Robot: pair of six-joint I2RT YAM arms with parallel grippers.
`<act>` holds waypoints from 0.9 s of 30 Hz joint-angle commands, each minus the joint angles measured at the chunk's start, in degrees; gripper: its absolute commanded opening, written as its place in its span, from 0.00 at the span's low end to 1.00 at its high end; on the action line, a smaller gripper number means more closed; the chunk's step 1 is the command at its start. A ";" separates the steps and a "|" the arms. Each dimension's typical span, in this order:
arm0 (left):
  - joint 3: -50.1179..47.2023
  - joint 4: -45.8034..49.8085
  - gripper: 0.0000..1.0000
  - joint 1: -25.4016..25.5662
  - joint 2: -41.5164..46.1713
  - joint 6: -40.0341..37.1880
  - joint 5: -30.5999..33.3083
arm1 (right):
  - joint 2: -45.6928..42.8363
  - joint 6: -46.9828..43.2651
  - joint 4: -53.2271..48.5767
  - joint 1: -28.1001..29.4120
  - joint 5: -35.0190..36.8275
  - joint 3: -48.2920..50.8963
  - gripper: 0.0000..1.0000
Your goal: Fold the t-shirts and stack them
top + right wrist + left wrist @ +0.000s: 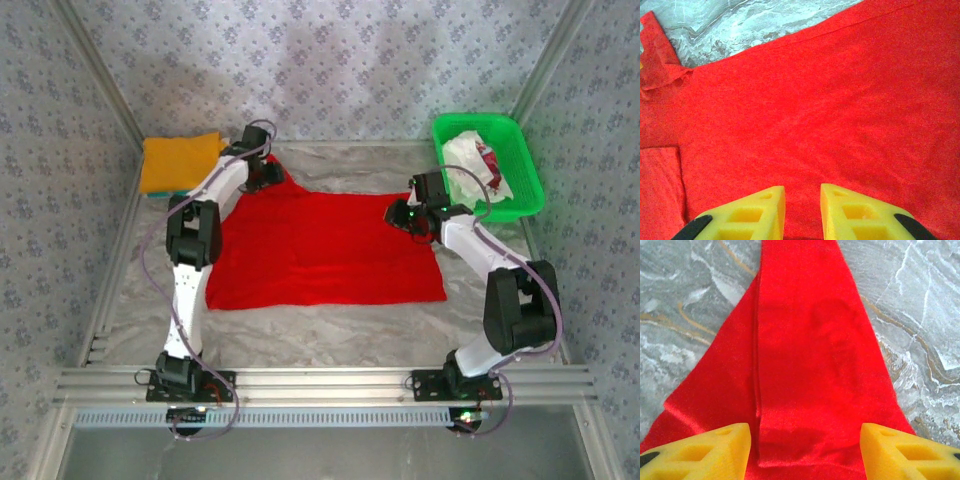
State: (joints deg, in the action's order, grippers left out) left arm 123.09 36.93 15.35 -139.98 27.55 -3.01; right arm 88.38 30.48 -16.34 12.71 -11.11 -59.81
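Red cloth: red tee (pixel 325 250), spread flat mid-surface, one layer as far as I can tell.
Long axis: runs left-right across the surface (pixel 330 330) in the top view; short axis runs far to near.
Left gripper (pixel 805 435): at the tee's far-left corner, over a narrow tongue of cloth (prob. a sleeve). Fingers stand well apart, cloth lies flat between them, nothing gripped.
Right gripper (pixel 802 192): at the far-right edge, well above the cloth. Only a slim gap between the fingers, nothing pinched in it.
Key relation: both grippers sit on the far edge, one per end, so the body of the tee lies toward the arm bases from each. Neither arm is clearly nearer to it.
Next move, my guess: each needs a pinch on its own corner before any fold along the long axis.
Stack spot: orange-yellow tee (pixel 180 160) folded at far left, just beside the left arm.
Waiting: white tee (pixel 475 160) w/ red marks in the green basket (pixel 530 195), far right.
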 commanded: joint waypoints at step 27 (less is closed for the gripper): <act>15.47 6.63 0.12 1.50 -8.21 -0.24 1.18 | -0.84 -1.81 -1.44 -1.84 -0.82 1.36 0.27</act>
State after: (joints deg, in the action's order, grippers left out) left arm 135.02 40.88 15.92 -148.11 28.05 -2.09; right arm 88.38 30.24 -16.34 11.29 -11.38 -58.76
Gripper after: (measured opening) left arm 0.126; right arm 0.269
